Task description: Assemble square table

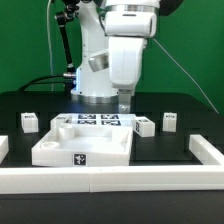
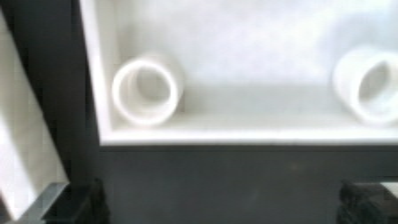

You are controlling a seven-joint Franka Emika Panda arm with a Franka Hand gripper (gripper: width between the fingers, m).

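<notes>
Hovering spread wide above one square slab [image 1: 50,152], the tool [image 1: 124,99] has four legs [image 1: 29,122] [image 1: 145,126] [image 1: 170,121] standing nearby.

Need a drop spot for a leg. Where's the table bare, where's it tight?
Bare: table on the exterior view's right, between square slab, two legs and border bar. Smaller patch on its left, before the outer leg. Crowded: behind the slab, by marker board and open gripper.

A: Parts shown, counted by kind?
B: One square slab [image 1: 100,150]; four legs [image 1: 29,122]: two at the exterior view's right of the gripper [image 1: 124,102], two at its left.
A: And on the slab in the wrist view?
B: Two round sockets [image 2: 146,92].
</notes>
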